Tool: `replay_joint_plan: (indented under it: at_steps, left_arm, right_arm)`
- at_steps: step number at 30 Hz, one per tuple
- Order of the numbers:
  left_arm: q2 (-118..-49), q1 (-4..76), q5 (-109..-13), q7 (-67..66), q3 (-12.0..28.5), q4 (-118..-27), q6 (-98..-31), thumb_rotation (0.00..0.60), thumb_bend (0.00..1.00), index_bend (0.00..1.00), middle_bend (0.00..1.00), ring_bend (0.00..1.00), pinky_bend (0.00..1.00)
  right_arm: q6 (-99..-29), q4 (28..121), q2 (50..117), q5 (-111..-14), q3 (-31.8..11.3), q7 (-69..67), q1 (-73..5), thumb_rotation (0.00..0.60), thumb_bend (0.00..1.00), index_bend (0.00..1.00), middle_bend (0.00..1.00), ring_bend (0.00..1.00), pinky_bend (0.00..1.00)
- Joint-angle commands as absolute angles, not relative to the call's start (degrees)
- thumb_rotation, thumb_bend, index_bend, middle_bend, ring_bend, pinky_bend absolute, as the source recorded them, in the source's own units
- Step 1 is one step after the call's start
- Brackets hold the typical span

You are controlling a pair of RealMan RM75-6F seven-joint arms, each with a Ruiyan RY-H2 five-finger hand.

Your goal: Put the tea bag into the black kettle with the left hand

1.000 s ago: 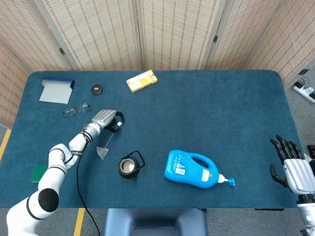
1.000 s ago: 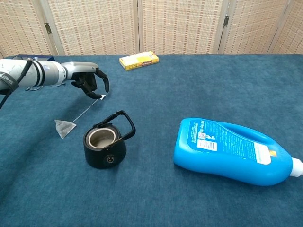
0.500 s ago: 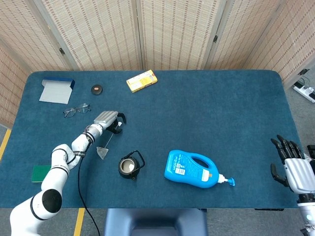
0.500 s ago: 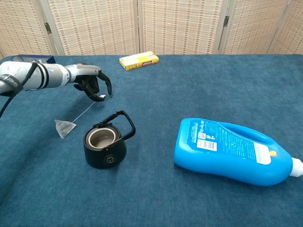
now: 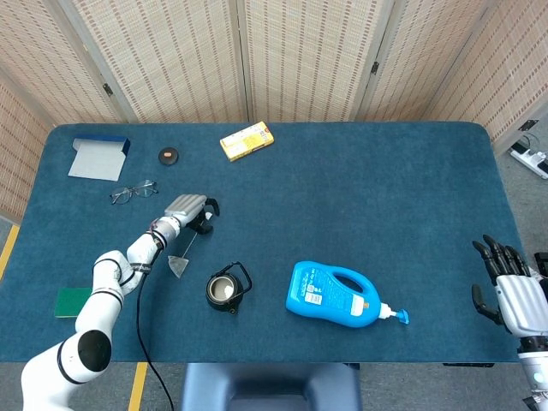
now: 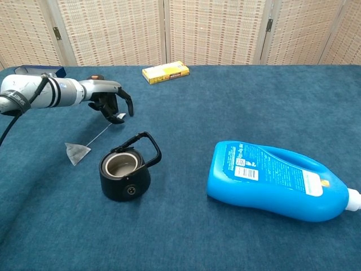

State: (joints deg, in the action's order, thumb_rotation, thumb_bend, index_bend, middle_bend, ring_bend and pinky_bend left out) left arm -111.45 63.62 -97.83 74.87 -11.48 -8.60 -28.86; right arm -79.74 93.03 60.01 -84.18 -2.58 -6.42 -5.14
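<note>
Nearest us sits the round black kettle (image 6: 125,174), open on top, with the little see-through tea bag (image 6: 77,152) lying just beside it on the blue table (image 6: 225,113). Farther back, our left hand (image 6: 110,103) reaches for the white paper tag (image 6: 120,117) on the bag's string. The bag could swing on that string and miss the hole, we think.

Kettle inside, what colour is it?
The kettle is black outside with a pale beige lining inside; the chest view shows it best.
</note>
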Motion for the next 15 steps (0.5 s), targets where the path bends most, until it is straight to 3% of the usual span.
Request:
replay_joint_plan:
  at_steps: [1, 15]
  left_arm:
    - [-111.5, 63.5, -97.8, 74.6, -11.5, -8.4, -28.6, 0.6, 0.41, 0.42, 1.0, 1.0, 1.0]
    - [-111.3, 62.7, -96.9, 71.6, -11.0, -7.9, -28.1, 0.6, 0.41, 0.46, 1.0, 1.0, 1.0]
  right_arm:
    - [-79.7, 93.0, 60.0, -84.2, -2.6, -6.4, -5.1, 0.6, 0.58, 0.0, 0.0, 0.0, 0.0]
    - [-79.7, 93.2, 59.8, -84.8, -2.2, -6.5, -5.1, 0.6, 0.58, 0.0, 0.0, 0.0, 0.0]
